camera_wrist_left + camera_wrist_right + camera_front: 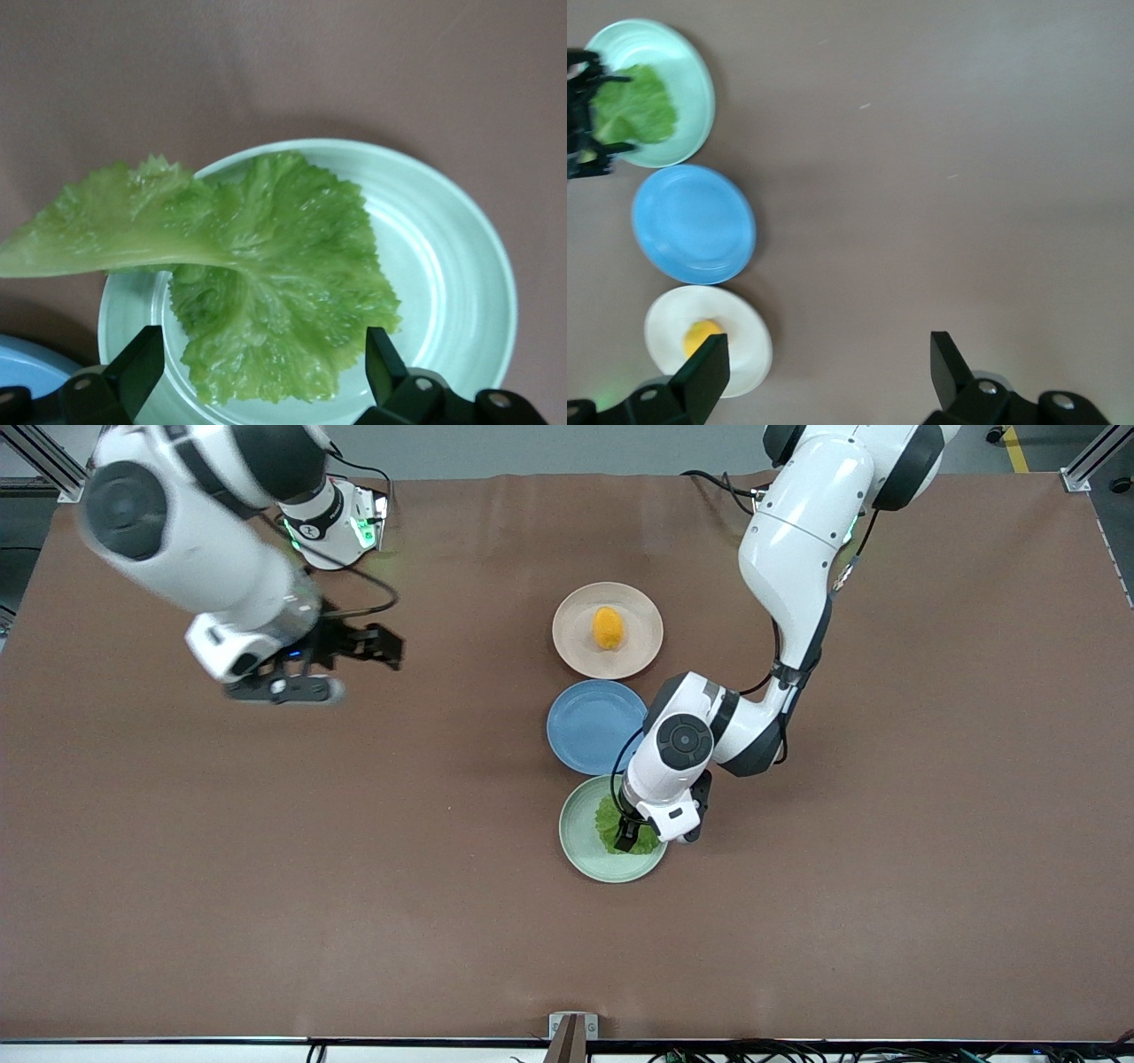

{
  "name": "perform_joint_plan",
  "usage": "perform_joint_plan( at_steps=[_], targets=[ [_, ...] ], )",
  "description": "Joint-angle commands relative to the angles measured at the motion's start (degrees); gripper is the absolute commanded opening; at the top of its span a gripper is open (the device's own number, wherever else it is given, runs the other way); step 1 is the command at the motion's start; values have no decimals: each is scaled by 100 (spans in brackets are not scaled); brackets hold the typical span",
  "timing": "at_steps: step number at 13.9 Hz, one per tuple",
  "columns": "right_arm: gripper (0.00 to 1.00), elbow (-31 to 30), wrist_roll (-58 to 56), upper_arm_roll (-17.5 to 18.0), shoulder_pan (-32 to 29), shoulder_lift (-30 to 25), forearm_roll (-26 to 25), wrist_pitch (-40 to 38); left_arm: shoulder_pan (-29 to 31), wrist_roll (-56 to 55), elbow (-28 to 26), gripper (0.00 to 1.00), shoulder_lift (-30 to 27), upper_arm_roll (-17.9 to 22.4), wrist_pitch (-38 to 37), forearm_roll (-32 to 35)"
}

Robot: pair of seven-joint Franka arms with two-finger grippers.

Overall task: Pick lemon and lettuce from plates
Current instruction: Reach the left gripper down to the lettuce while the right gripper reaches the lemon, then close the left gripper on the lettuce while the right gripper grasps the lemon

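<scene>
From the front we see the left claw [631,834] down over the lettuce [611,824] on the mint green plate [576,841], the lemon [608,627] on the beige-pink plate [642,638], and the right claw [385,646] hanging over bare desk [266,868]. In the left wrist view our fingers [137,363] spread wide around the leaf, not touching. The right wrist view shows that claw's fingers [948,363] parted too, the blue plate [694,223] between the others.

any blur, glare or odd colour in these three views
Front view: the right arm's upper links look motion-smeared, and so does the right end effector over bare table; the left end effector at the lettuce is crisp. Left wrist view: sharp, with a soft sheen on the leaf and the green plate. Right wrist view: slightly soft, and the lemon and its plate look washed out.
</scene>
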Motion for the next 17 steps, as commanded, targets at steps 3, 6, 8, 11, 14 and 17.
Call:
perform_joint_plan(
  at_steps=[3,6,8,11,14,17],
  targets=[
    [100,-627,1568,-82,1430,68,4,1161,-101,52,-26,99,48,41,28,-85],
    [100,-786,1983,-82,2212,462,-92,1715,-101,60,-26,98,92,41,28,-76],
    [100,-778,2726,-90,2757,962,-197,2258,-101,52,-26,95,118,41,28,-67],
    [100,-786,3512,-82,3338,1666,-435,3024,-101,25,-34,86,118,41,28,-76],
    [100,-786,3707,-90,3656,2036,-470,3333,-109,17,-61,69,118,41,28,-76],
    [100,-786,3934,-99,3875,2396,-566,3658,-101,43,-61,50,110,41,28,-67]
  ],
)
